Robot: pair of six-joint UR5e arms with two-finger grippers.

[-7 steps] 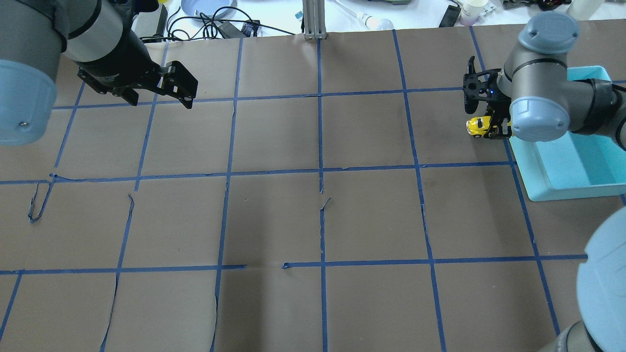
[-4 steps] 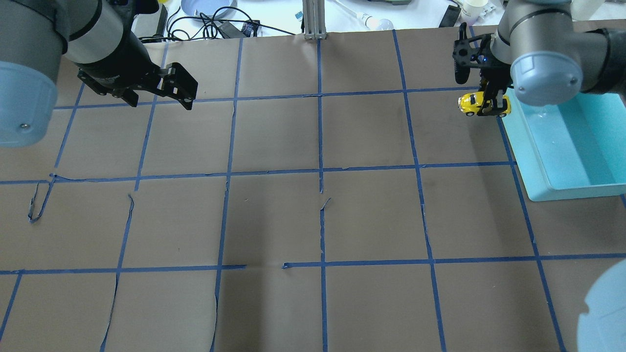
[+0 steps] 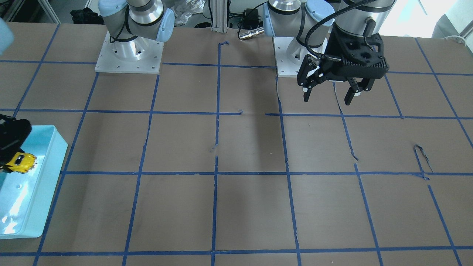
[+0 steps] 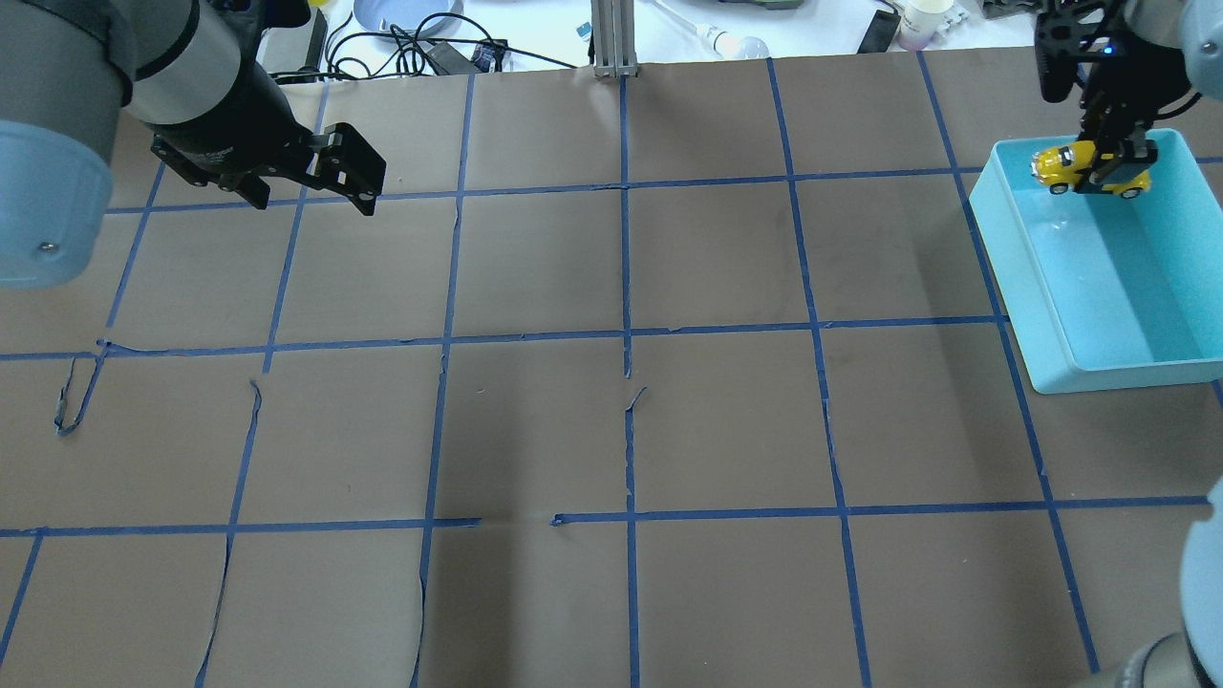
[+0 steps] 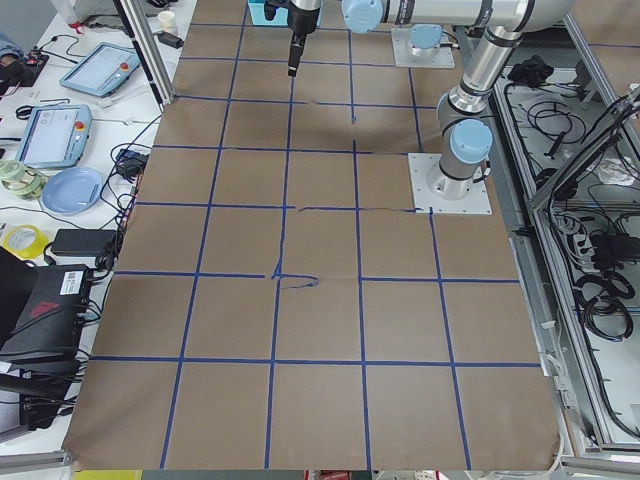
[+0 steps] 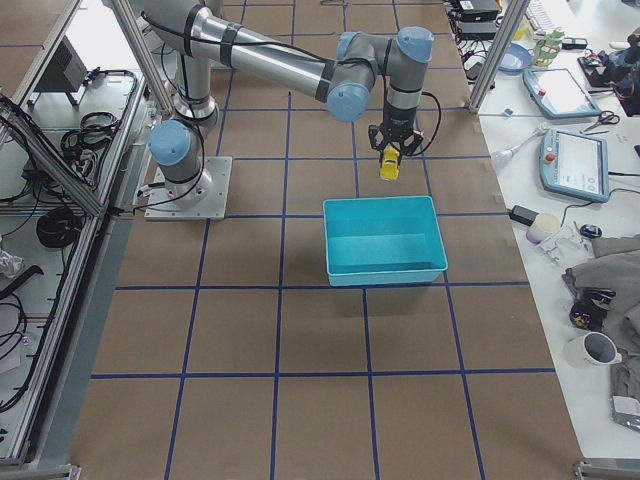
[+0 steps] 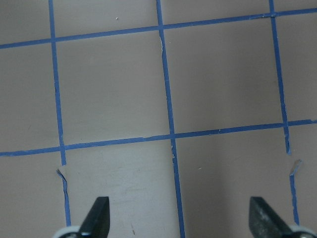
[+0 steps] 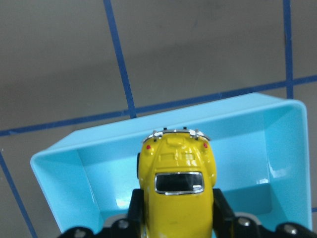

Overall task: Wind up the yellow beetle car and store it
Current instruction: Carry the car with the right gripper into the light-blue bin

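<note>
My right gripper (image 4: 1108,170) is shut on the yellow beetle car (image 4: 1062,164) and holds it in the air above the far end of the light blue bin (image 4: 1051,377). The right wrist view shows the yellow beetle car (image 8: 177,178) clamped between the fingers with the bin (image 8: 54,186) below it. The front view shows the car (image 3: 20,162) over the bin (image 3: 44,195). The right side view shows the car (image 6: 388,166) above the bin (image 6: 385,271). My left gripper (image 4: 354,177) is open and empty, high over the far left of the table; its fingertips (image 7: 96,215) show wide apart.
Brown paper with a blue tape grid covers the table (image 4: 621,382). Cables, a blue plate (image 4: 406,14) and other clutter lie beyond the far edge. An aluminium post (image 4: 613,38) stands at the far middle edge.
My right gripper carried the yellow car up and to the right, from the table beside the bin to above the bin's far end. The left arm has not moved.
</note>
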